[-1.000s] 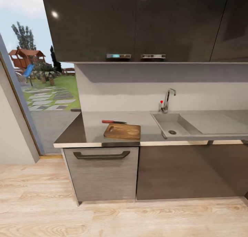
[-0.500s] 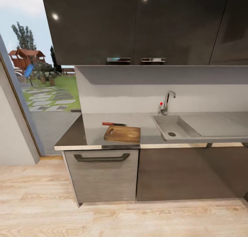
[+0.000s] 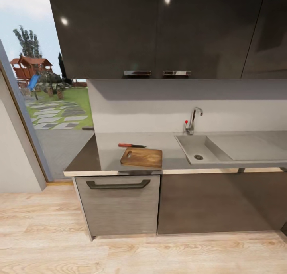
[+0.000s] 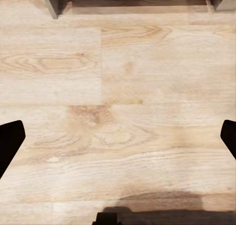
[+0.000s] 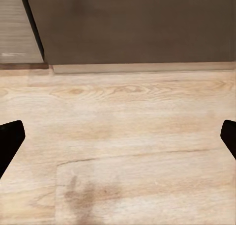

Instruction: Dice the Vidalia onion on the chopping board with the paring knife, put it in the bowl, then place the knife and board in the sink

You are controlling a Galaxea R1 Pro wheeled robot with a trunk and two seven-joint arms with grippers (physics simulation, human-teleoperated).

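Camera about as far away as before; 1 chopping board point(image 3: 142, 157), 1 paring knife point(image 3: 131, 145).

No readable text, label, brand, number or sign appears anywhere: the dark wall cabinets point(image 3: 159, 30), the grey worktop point(image 3: 159, 140), the chopping board point(image 3: 142, 157) and the wooden floor point(image 4: 123, 112) all have plain, unmarked surfaces.
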